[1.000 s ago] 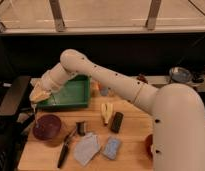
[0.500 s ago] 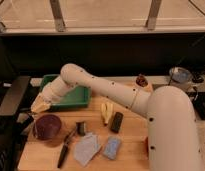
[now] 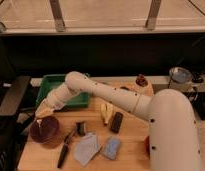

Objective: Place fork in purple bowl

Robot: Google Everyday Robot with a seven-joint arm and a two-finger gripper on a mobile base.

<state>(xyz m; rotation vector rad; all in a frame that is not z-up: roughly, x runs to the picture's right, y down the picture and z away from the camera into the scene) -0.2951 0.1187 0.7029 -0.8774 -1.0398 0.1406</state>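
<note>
1. Pale wood of the desk [image 3: 131,135] frames the scene as the robot's white arm [image 3: 103,95] reaches left, its claw [image 3: 40,116] now low over the far rim of the purple bowl [image 3: 44,131].
2. A second ago the claw sat higher and farther back, over the left end of the green tray [image 3: 61,82]; half a second ago it was at the tray's near-left corner; it has since dropped to the bowl.
3. That descent suggests the delivery stage of the task, with release the likely next step.
4. The fork can be made out: a thin silvery utensil shows at the claw, reaching down into the bowl, but whether it is being carried cannot be told.
5. How far the claw stands open, and what it holds, cannot be told either.
6. Near the bowl, to its right, a black-handled utensil [image 3: 65,150] lies on the desk, with a grey cloth [image 3: 86,148], a blue sponge [image 3: 112,148], a dark rectangular object [image 3: 116,122] and a banana [image 3: 105,112] farther right; none has shifted.
7. The red-orange bowl is barely visible behind the robot's body [image 3: 176,130].
</note>
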